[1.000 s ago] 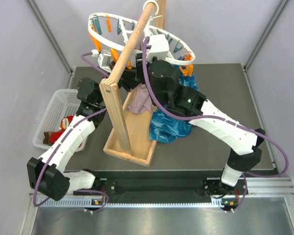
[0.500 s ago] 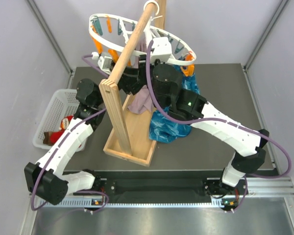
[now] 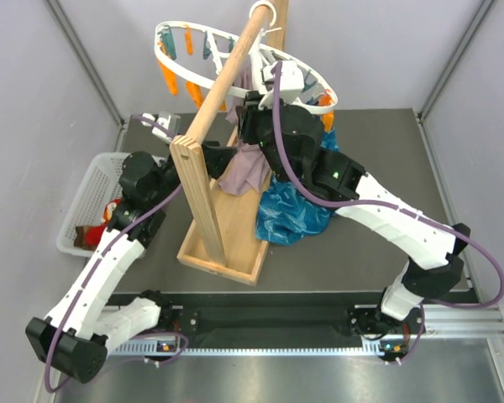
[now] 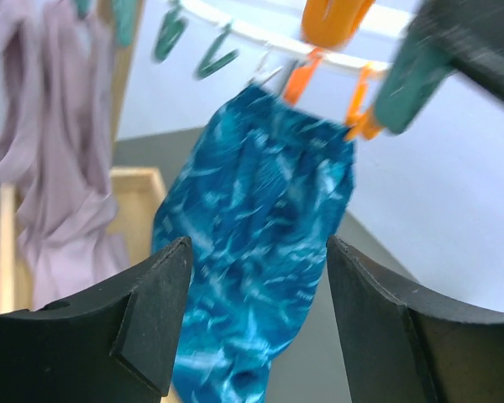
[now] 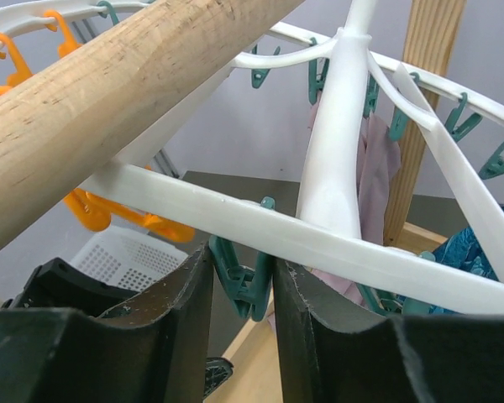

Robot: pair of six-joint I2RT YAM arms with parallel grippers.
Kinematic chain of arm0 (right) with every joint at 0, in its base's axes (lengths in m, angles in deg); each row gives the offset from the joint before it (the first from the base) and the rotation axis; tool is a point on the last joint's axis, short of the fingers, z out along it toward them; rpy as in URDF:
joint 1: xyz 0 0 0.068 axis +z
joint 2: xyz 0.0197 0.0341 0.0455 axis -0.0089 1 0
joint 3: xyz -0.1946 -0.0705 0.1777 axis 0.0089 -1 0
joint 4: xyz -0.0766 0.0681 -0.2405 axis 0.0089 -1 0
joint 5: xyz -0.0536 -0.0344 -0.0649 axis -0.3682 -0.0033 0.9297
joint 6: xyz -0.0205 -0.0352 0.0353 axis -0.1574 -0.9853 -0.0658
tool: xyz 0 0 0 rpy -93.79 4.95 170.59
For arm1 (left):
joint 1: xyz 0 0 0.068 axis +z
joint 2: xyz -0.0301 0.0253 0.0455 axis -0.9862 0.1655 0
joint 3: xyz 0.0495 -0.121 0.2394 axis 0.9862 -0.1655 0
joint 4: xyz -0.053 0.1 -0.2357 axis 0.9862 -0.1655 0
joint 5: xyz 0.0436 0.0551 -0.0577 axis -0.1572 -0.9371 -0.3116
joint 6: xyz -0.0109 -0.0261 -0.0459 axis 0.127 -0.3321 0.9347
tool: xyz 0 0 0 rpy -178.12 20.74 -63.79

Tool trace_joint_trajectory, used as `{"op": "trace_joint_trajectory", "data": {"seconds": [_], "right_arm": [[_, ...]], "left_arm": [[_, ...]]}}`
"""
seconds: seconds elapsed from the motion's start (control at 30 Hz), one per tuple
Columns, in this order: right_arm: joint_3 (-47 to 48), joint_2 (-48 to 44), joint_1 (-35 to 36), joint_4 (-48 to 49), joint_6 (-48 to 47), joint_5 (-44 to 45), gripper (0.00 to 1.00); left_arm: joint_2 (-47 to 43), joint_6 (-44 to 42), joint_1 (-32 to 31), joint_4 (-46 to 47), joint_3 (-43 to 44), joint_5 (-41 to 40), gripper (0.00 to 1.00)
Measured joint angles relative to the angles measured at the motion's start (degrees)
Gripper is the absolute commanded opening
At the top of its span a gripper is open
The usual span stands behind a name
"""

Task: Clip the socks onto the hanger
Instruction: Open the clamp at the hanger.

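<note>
Right wrist view: right tool (image 5: 242,262) clamps a teal peg (image 5: 235,290) under the hanger (image 5: 336,243), mauve sock (image 5: 374,168) just behind; left tool (image 4: 259,252) gapes empty.

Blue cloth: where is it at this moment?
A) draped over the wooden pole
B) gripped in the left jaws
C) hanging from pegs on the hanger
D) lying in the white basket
C: the left wrist view shows the blue cloth dangling from orange pegs on the hanger, with nothing gripping it.
</note>
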Motion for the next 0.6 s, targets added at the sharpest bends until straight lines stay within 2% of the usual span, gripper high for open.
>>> {"op": "trace_joint_trajectory", "data": {"seconds": [0.1, 0.13, 0.27, 0.6], "right_arm": [[-0.3, -0.8, -0.4, -1.2, 1.5, -1.6, 0.0], [-0.5, -1.1, -0.5, -1.7, 2.0, -2.1, 0.0], [-1.8, -2.8, -1.1, -2.8, 4.3, -4.3, 0.0], [-7.6, -9.3, -2.2, -3.8, 7.9, -9.7, 0.0]], "left_arm": [[-2.2, 0.0, 0.7, -1.8, -2.0, -0.3, 0.73], [-3.1, 0.2, 0.8, -1.2, -3.3, 0.4, 0.78], [-4.5, 1.6, 0.9, 2.9, -5.7, 3.3, 0.79], [6.4, 7.5, 0.3, 16.0, 0.7, 12.2, 0.79]]}}
